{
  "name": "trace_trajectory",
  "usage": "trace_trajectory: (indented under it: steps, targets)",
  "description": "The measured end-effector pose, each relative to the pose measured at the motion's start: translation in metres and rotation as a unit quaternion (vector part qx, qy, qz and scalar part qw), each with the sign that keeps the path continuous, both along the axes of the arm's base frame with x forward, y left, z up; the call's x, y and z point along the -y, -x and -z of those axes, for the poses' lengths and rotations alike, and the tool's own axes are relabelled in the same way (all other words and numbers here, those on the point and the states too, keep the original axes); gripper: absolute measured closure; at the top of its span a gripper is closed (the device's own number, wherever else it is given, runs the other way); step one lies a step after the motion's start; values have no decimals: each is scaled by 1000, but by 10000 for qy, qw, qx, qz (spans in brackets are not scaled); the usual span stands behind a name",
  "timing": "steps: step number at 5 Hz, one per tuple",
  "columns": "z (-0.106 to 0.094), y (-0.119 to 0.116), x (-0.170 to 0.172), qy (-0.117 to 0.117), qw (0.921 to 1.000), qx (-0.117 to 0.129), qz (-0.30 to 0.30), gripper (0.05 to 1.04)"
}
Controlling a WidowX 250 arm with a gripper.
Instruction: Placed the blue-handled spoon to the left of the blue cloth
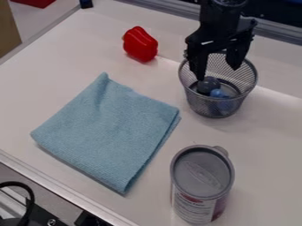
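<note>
My gripper (218,73) hangs over the wire mesh basket (219,109) at the upper right, its two fingers apart and reaching down inside the rim. Beneath them in the basket lie a dark round thing (208,84) and a smaller blue thing (218,93); whether either is part of the blue-handled spoon I cannot tell. The left fingertip is close to the dark thing, and whether they touch is unclear. The blue cloth (109,132) lies folded flat on the left half of the white table.
A red pepper (140,44) lies behind the cloth, left of the basket. A can with a grey lid (202,173) stands at the front right, near the cloth's right corner. The white table (53,79) extends left of the cloth, with its metal edge along the front.
</note>
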State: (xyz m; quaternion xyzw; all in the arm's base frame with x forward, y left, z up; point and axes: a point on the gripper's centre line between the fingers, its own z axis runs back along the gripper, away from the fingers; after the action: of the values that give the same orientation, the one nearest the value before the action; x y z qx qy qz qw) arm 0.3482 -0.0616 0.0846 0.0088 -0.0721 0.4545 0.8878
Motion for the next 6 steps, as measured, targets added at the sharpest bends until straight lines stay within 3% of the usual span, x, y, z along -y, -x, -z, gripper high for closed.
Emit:
trace_trajectory:
  steps: [1,3,5,6]
  targets:
    - [4,-1,5,-15,9999,36,-105,83]
    - [12,2,14,394,9990,20,-231,83]
    - [24,9,7,489,9982,-72,-341,83]
    - [28,7,3,398,9983,-18,-436,83]
